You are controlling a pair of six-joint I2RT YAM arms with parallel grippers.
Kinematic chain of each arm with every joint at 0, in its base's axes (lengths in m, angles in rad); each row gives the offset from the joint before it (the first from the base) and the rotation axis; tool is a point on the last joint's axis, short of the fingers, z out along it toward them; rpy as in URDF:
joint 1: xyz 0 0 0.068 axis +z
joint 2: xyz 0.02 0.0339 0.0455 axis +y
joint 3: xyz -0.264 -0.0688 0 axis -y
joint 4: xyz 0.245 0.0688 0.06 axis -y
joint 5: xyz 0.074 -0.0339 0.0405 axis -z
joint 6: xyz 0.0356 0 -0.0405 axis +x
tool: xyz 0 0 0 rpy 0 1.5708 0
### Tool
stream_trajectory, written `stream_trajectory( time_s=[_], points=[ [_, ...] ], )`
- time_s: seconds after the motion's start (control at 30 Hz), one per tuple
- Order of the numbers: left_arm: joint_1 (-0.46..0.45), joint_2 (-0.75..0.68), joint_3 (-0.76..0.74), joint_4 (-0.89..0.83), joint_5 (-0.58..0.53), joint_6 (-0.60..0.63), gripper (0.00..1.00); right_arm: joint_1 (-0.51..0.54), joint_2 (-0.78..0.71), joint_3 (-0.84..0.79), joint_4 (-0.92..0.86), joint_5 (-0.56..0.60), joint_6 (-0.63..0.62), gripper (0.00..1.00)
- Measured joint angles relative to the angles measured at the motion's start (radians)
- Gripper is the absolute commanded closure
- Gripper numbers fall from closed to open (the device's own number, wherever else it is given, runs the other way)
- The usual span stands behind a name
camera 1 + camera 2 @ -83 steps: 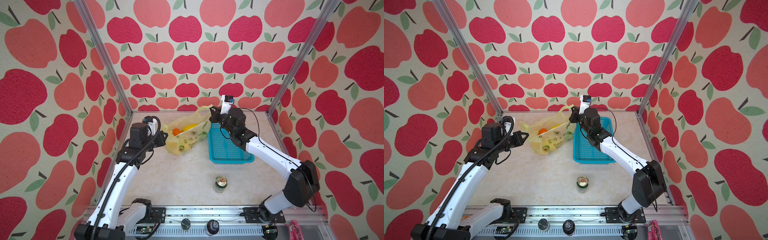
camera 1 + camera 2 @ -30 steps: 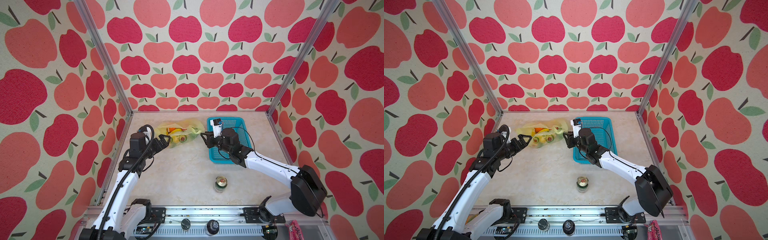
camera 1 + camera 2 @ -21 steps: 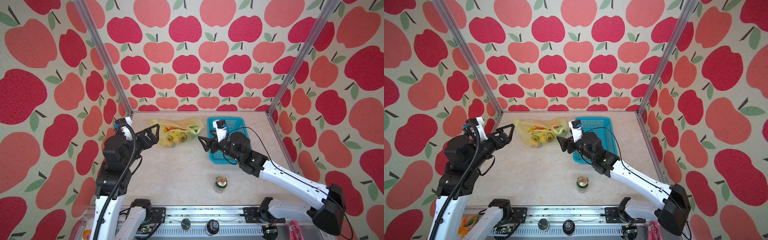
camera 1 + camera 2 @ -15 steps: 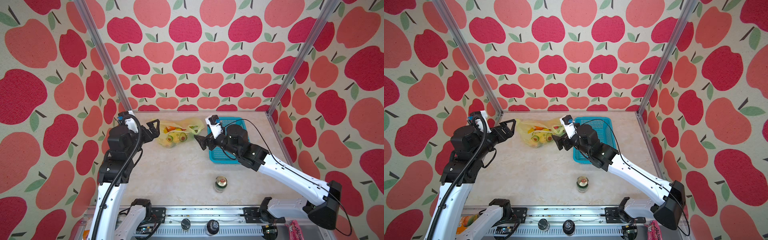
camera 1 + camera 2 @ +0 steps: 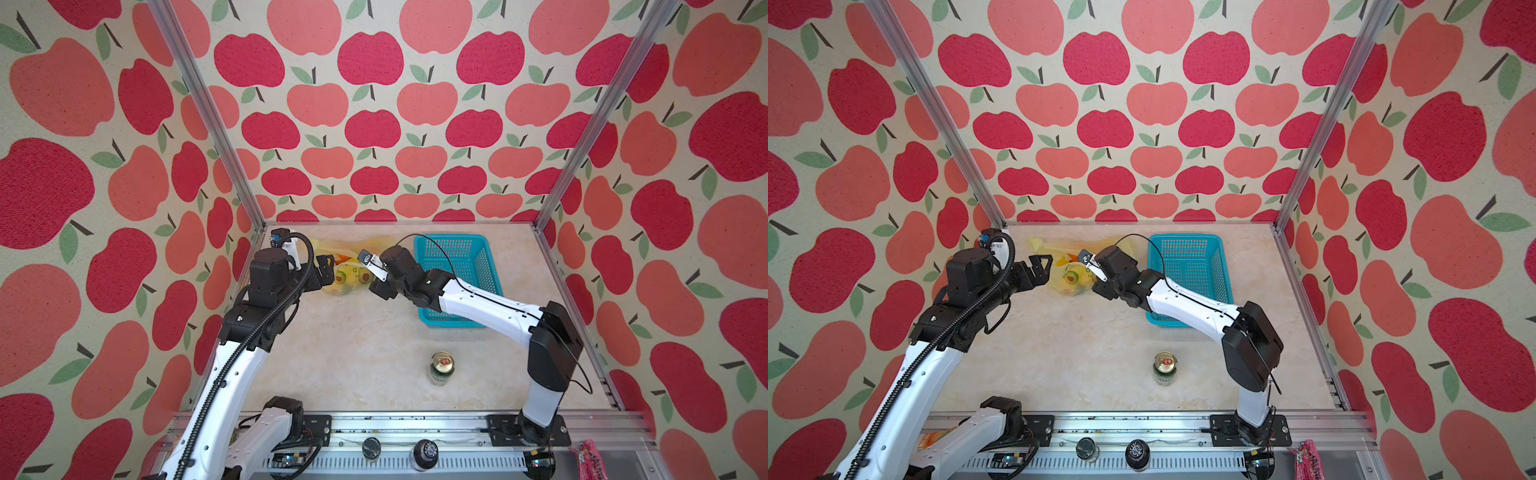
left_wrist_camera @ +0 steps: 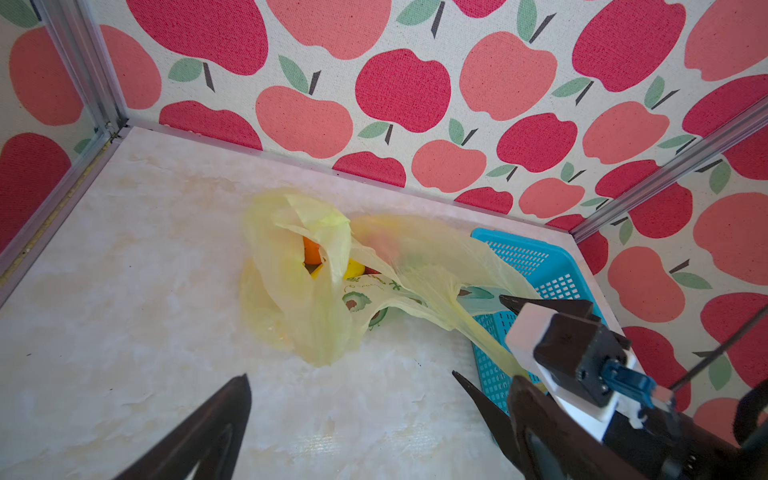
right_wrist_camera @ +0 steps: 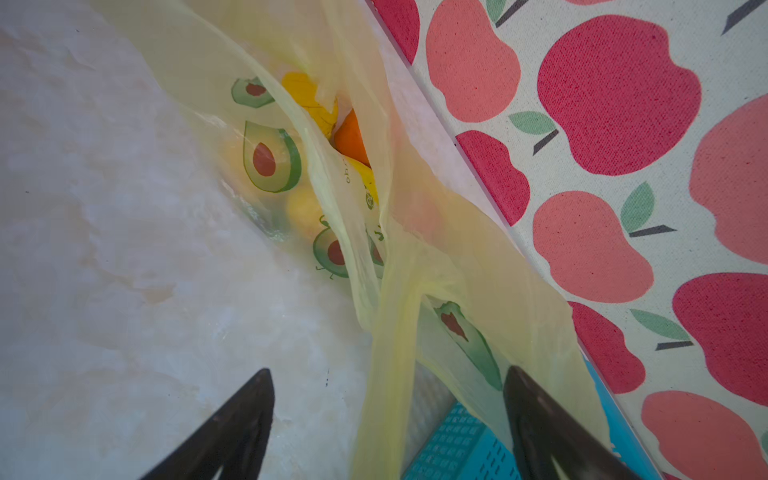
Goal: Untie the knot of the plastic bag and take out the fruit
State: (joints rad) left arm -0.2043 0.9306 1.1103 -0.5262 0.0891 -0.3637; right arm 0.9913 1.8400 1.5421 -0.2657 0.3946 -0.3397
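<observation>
The pale yellow plastic bag (image 5: 348,272) (image 5: 1070,277) lies slumped on the table near the back wall, its mouth gaping. The knot is out of view. Some fruit shows in the opening: an orange piece (image 6: 311,251) (image 7: 351,137) and yellow pieces (image 6: 353,268) (image 7: 307,95). My left gripper (image 5: 326,268) (image 6: 350,374) hovers open just left of the bag with only bare table between its fingers. My right gripper (image 5: 376,286) (image 7: 387,369) is at the bag's right end, jaws wide apart. A loose yellow handle strip (image 7: 386,374) runs between them, not pinched.
A turquoise perforated basket (image 5: 453,237) (image 5: 1183,239) stands right of the bag, under my right forearm. A green drink can (image 5: 441,368) (image 5: 1165,368) stands upright near the front. The back wall is close behind the bag.
The bag, lifted by its handle earlier, now lies slumped on the table. Both grippers pulled up and swung back in beside it. The right jaws stand wider than a second ago.
</observation>
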Motion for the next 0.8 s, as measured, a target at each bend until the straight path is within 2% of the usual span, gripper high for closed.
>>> stream_trajectory(
  time_s=[0.23, 0.4, 0.5, 0.63, 0.8],
  points=[
    [-0.009, -0.002, 0.0, -0.002, -0.004, 0.0, 0.01, -0.05, 0.009, 0.038, 0.005, 0.02, 0.026, 0.53],
    [-0.035, -0.017, 0.0, -0.002, -0.006, 0.011, 0.05, -0.079, -0.091, -0.111, 0.079, -0.005, 0.088, 0.86],
    [-0.084, -0.019, 0.006, -0.004, -0.038, 0.031, 0.05, -0.102, -0.149, -0.206, 0.119, -0.061, 0.122, 0.95],
    [-0.176, 0.05, 0.108, -0.026, -0.127, 0.079, 0.04, -0.15, -0.192, -0.289, 0.172, -0.136, 0.165, 0.99],
    [-0.249, 0.306, 0.447, -0.031, -0.187, 0.212, 0.02, -0.186, -0.251, -0.368, 0.21, -0.224, 0.209, 0.99]
  ],
)
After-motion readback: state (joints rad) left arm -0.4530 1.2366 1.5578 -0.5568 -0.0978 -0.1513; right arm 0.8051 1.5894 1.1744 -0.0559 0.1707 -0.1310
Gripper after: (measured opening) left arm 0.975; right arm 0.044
